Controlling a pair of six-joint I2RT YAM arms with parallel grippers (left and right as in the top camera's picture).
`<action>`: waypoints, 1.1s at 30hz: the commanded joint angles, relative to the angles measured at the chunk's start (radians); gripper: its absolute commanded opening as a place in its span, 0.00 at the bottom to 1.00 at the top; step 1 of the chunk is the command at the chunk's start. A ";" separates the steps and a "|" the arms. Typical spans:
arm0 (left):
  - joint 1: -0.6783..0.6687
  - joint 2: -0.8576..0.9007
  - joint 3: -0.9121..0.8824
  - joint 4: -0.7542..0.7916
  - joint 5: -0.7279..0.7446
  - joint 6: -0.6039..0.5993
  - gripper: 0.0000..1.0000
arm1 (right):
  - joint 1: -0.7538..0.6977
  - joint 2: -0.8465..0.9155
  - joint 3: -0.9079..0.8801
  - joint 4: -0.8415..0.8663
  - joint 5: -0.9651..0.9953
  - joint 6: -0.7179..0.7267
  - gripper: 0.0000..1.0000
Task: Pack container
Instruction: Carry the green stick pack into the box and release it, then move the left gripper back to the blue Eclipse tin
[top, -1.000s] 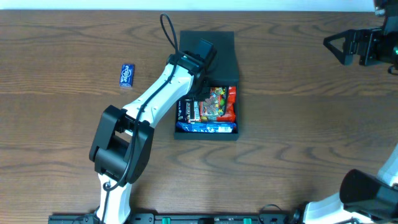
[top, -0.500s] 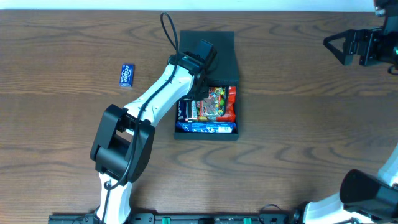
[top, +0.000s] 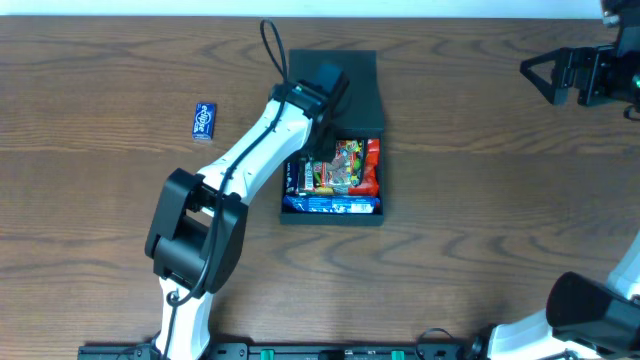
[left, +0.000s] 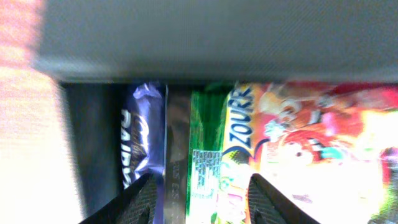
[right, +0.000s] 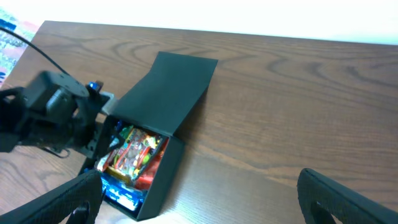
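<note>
The wooden table (top: 480, 200) spreads out around the left claw (left: 200, 182), and the container (top: 352, 85) lies directly under it. Its flap lid is thrown open on the far side of the claw, and its tray is crowded with snacks. The left arm (top: 240, 160) reaches over the tray's rim and has barely moved in the last second. What has changed is the claw: its fingers (left: 138, 202) now stand parted, and nothing appears pinched between them. Just below their gap lie a dark packet (left: 176, 155) and a green packet (left: 208, 155). A red-orange packet (left: 311, 143) lies just outside one finger and a purple bar (left: 140, 137) under the other. I read this as a snack just let go into the tray, so that item looks packed. The right claw (top: 537, 80) hangs spread wide and empty, well off to the far right. A small blue bar (top: 204, 122) sits on the table well to the left claw's other side, and probably goes in next.
</note>
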 joint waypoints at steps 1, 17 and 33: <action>0.009 -0.114 0.097 -0.006 -0.135 0.071 0.51 | -0.003 -0.023 -0.006 -0.004 -0.020 0.009 0.99; 0.451 -0.115 0.098 -0.022 -0.162 0.244 0.63 | -0.003 -0.023 -0.006 -0.006 -0.019 0.008 0.99; 0.509 0.180 0.098 0.055 -0.074 0.356 0.58 | -0.003 -0.023 -0.006 -0.029 -0.019 0.009 0.99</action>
